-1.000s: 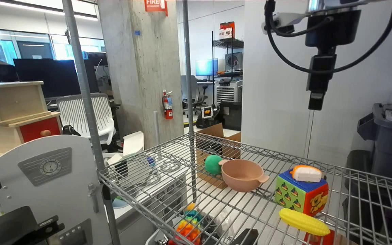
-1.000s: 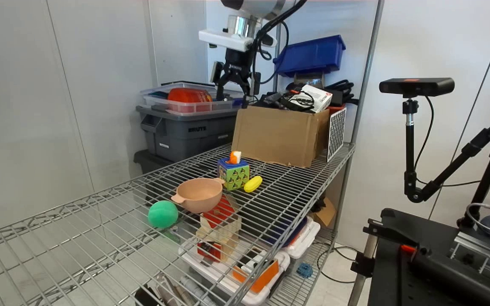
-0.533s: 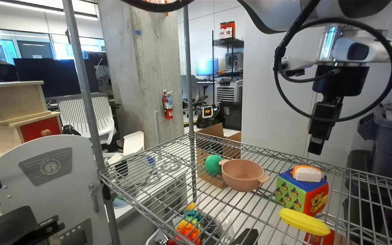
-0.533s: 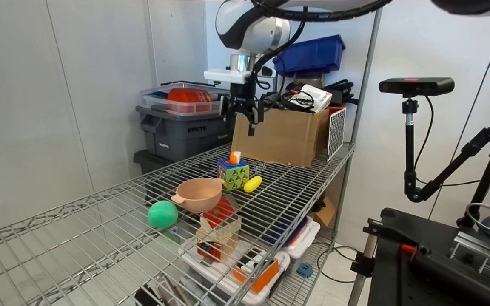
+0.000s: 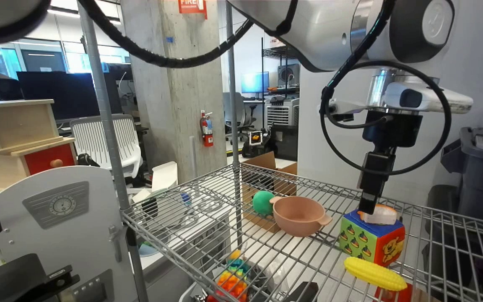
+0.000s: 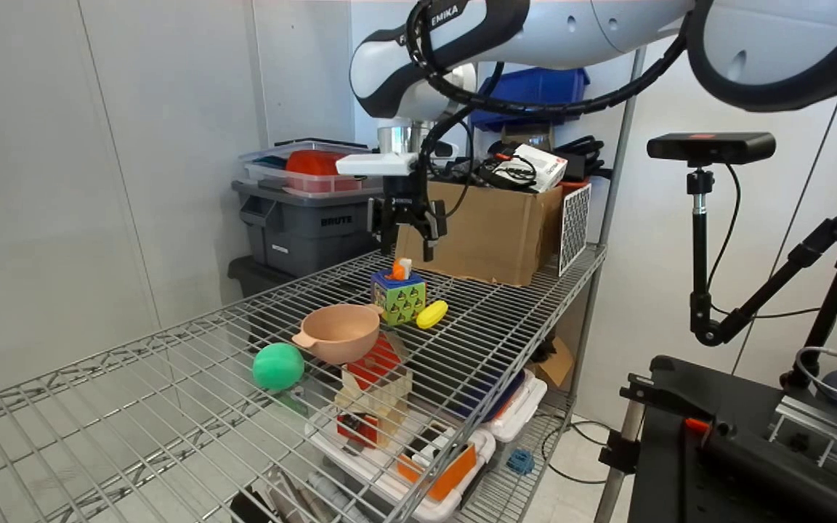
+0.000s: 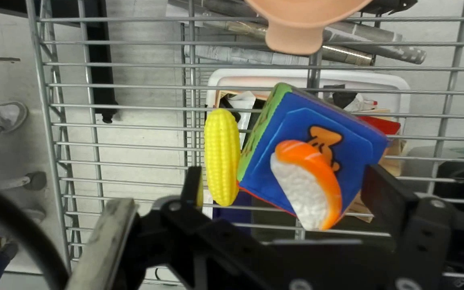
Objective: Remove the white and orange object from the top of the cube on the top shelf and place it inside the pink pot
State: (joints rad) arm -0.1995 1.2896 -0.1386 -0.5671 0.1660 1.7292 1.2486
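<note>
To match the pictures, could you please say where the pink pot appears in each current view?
In an exterior view: the pink pot sits below and right of centre.
In an exterior view: the pink pot sits below and left of centre.
Wrist view: the pink pot, cut off by the top edge, right of centre.
Shared landmark: the blue-topped cube, right of the pot in both exterior views, below it in the wrist view.

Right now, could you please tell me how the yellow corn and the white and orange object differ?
The yellow corn is a single colour; the white and orange object has two. The yellow corn lies on the wire shelf, whereas the white and orange object sits on top of the cube. Neither is in the open claw.
</note>
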